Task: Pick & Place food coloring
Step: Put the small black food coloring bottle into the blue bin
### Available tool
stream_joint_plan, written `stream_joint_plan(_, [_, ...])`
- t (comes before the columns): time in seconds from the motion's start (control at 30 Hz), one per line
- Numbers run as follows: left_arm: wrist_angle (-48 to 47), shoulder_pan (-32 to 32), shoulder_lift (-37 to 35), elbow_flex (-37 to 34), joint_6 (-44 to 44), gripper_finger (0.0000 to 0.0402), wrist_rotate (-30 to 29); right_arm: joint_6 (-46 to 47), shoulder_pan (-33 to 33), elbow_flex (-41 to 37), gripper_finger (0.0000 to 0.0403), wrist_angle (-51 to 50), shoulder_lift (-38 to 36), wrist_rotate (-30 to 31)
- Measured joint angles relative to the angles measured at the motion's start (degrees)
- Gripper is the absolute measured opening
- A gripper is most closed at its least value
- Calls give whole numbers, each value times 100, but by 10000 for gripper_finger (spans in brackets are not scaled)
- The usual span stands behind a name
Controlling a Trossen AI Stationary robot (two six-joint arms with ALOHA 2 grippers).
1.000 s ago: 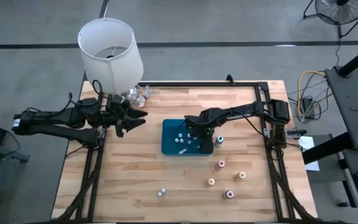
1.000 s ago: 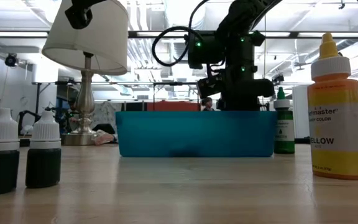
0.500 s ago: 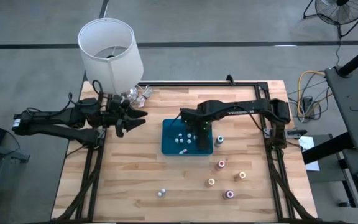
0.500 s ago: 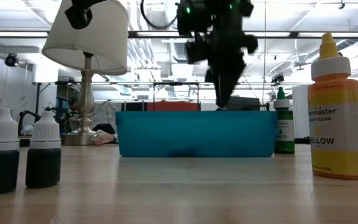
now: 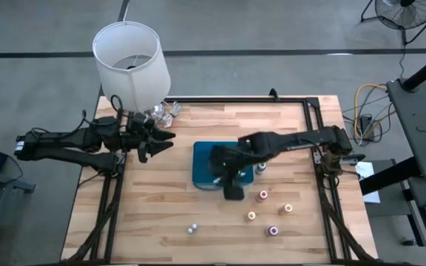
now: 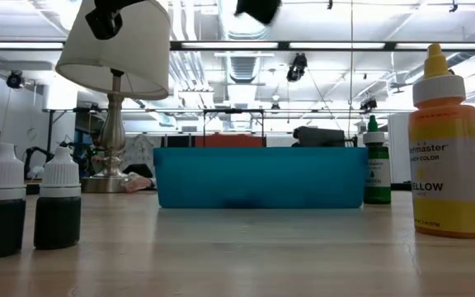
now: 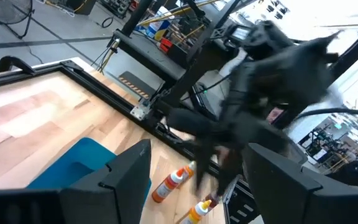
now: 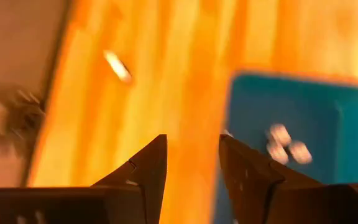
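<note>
Right gripper [image 8: 191,158]: above blue tray [image 5: 201,158], jaws parted, empty
Left gripper [image 5: 161,140]: beside lamp [image 5: 128,63], jaws released

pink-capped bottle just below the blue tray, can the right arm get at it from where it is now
Probably yes. The right gripper hangs open and empty at the blue tray's near edge, and the pink-capped bottle stands alone on bare wood beside it, its neighbours well apart.

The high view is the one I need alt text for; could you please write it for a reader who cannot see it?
Seen from above, the right gripper hangs at the near edge of a blue tray on a wooden table, with several small food coloring bottles standing nearby. The left gripper waits open beside a white lamp.
</note>
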Motion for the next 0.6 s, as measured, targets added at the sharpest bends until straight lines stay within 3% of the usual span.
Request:
stream_joint_plan(0.2, [-14, -20, 60, 0, 134, 192, 528, 575, 433, -150, 134, 1283, 0, -2])
stream_joint_plan(0.5, [122, -28, -33, 0, 249, 31, 696, 823, 777, -728, 140, 1927, 41, -209])
stream_joint_plan(0.6, [146, -28, -93, 0, 318, 6, 707, 861, 834, -650, 146, 1946, 181, -442])
